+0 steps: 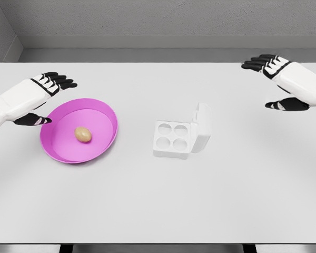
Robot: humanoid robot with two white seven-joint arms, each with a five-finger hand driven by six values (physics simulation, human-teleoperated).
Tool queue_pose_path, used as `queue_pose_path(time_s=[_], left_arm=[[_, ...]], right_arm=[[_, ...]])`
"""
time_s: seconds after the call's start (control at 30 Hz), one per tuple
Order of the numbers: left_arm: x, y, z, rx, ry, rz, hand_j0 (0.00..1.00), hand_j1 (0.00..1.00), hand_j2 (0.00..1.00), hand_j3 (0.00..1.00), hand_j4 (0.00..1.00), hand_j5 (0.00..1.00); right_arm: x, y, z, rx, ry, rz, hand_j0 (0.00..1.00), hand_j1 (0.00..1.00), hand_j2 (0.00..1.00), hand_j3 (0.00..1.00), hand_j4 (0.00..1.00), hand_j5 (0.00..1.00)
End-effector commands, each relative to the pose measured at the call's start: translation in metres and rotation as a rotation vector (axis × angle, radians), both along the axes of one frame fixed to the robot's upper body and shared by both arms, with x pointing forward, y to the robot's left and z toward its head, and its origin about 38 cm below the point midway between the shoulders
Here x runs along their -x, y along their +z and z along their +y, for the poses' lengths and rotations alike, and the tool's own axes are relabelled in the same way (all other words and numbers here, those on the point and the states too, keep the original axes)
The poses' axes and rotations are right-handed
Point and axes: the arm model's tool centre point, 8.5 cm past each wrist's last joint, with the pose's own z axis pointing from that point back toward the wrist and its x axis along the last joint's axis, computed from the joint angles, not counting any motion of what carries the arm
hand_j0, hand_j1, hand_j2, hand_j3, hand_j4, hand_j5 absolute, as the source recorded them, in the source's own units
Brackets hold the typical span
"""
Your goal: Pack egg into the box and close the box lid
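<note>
A tan egg (83,134) lies in the middle of a shallow magenta bowl (102,113) on the left of the white table. To its right stands a small white egg box (172,139) with several empty round cups; its lid (202,126) is hinged up on the right side. My left hand (46,97) hovers at the bowl's upper left rim, fingers spread, holding nothing. My right hand (276,81) hangs at the far right, well apart from the box, fingers spread and empty.
The white table (158,205) ends at a front edge near the bottom of the view and a grey wall runs behind its far edge. Nothing else stands on it.
</note>
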Motion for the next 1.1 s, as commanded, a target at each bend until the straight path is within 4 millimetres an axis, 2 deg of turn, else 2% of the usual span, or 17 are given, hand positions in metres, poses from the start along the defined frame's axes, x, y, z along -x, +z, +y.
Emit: queue_pose_path(time_s=[0.0, 0.13, 0.23, 0.27, 0.3, 0.33, 0.4, 0.43, 0.5, 0.53, 0.6, 0.7, 0.77, 0.9, 0.93, 1.0, 1.07], left_arm=[[0.000, 0.001, 0.000, 0.006, 0.001, 0.000, 1.00, 1.00, 1.00, 1.00, 1.00, 1.00], [0.001, -0.006, -0.002, -0.039, -0.008, 0.054, 1.00, 1.00, 1.00, 1.00, 1.00, 1.00], [0.004, -0.017, -0.009, -0.229, -0.052, 0.232, 1.00, 1.00, 1.00, 1.00, 1.00, 1.00], [0.007, -0.008, -0.028, -0.216, -0.096, 0.186, 1.00, 1.00, 1.00, 1.00, 1.00, 1.00], [0.008, 0.000, -0.038, -0.215, -0.120, 0.157, 1.00, 1.00, 1.00, 1.00, 1.00, 1.00], [0.009, 0.002, -0.043, -0.212, -0.138, 0.151, 1.00, 1.00, 1.00, 1.00, 1.00, 1.00], [0.009, 0.009, -0.041, -0.188, -0.147, 0.150, 1.00, 1.00, 1.00, 1.00, 1.00, 1.00], [0.012, 0.015, -0.028, -0.209, -0.147, 0.172, 1.00, 1.00, 1.00, 1.00, 1.00, 1.00], [0.007, 0.020, -0.039, -0.235, -0.197, 0.182, 1.00, 1.00, 1.00, 1.00, 1.00, 1.00], [0.002, 0.014, -0.045, -0.234, -0.219, 0.212, 1.00, 1.00, 1.00, 1.00, 1.00, 1.00], [-0.001, 0.003, -0.051, -0.154, -0.259, 0.289, 1.00, 1.00, 1.00, 1.00, 1.00, 1.00], [0.000, 0.001, -0.058, -0.075, -0.288, 0.332, 1.00, 1.00, 1.00, 1.00, 1.00, 1.00], [-0.004, -0.001, -0.057, -0.032, -0.227, 0.377, 1.00, 1.00, 1.00, 1.00, 1.00, 1.00], [-0.008, -0.002, -0.041, -0.003, -0.177, 0.412, 1.00, 1.00, 1.00, 1.00, 1.00, 1.00], [-0.009, -0.003, -0.039, 0.013, -0.172, 0.421, 0.96, 0.96, 0.96, 0.96, 0.96, 0.96], [-0.009, -0.005, -0.042, 0.017, -0.177, 0.423, 0.80, 0.80, 0.80, 0.80, 0.80, 0.80], [-0.009, -0.010, -0.043, 0.011, -0.163, 0.443, 0.79, 0.79, 0.79, 0.79, 0.79, 0.79]], right_arm=[[0.000, -0.002, -0.001, 0.014, 0.003, 0.020, 1.00, 1.00, 1.00, 1.00, 1.00, 1.00], [-0.001, 0.002, -0.002, 0.012, 0.000, 0.011, 1.00, 1.00, 1.00, 1.00, 1.00, 1.00], [-0.003, 0.005, -0.003, 0.031, -0.001, 0.011, 1.00, 1.00, 1.00, 1.00, 1.00, 1.00], [-0.006, 0.012, -0.002, 0.046, -0.001, -0.005, 1.00, 1.00, 1.00, 1.00, 1.00, 1.00], [-0.006, 0.012, -0.002, 0.060, 0.000, -0.007, 1.00, 1.00, 1.00, 1.00, 1.00, 1.00], [-0.007, 0.010, -0.004, 0.062, -0.008, -0.003, 1.00, 1.00, 1.00, 1.00, 1.00, 1.00], [-0.014, 0.000, -0.026, 0.049, -0.079, 0.031, 1.00, 1.00, 1.00, 1.00, 1.00, 1.00], [-0.015, -0.002, -0.030, 0.045, -0.090, 0.038, 1.00, 1.00, 1.00, 1.00, 1.00, 1.00], [-0.015, -0.001, -0.030, 0.050, -0.089, 0.036, 1.00, 1.00, 1.00, 1.00, 1.00, 1.00], [-0.015, -0.003, -0.031, 0.068, -0.093, 0.038, 1.00, 1.00, 1.00, 1.00, 1.00, 1.00], [-0.016, -0.011, -0.028, 0.073, -0.092, 0.052, 1.00, 1.00, 1.00, 1.00, 1.00, 1.00], [-0.016, -0.023, -0.021, 0.088, -0.074, 0.079, 1.00, 1.00, 1.00, 1.00, 1.00, 1.00], [-0.018, -0.034, -0.026, 0.080, -0.094, 0.108, 1.00, 1.00, 1.00, 1.00, 1.00, 1.00], [-0.022, -0.051, -0.018, 0.093, -0.083, 0.143, 1.00, 1.00, 1.00, 1.00, 1.00, 1.00], [-0.023, -0.053, -0.019, 0.108, -0.088, 0.145, 1.00, 1.00, 1.00, 1.00, 1.00, 1.00], [-0.022, -0.059, -0.019, 0.124, -0.087, 0.159, 1.00, 1.00, 1.00, 1.00, 1.00, 1.00], [-0.026, -0.070, -0.016, 0.149, -0.079, 0.193, 1.00, 1.00, 1.00, 1.00, 1.00, 1.00]])
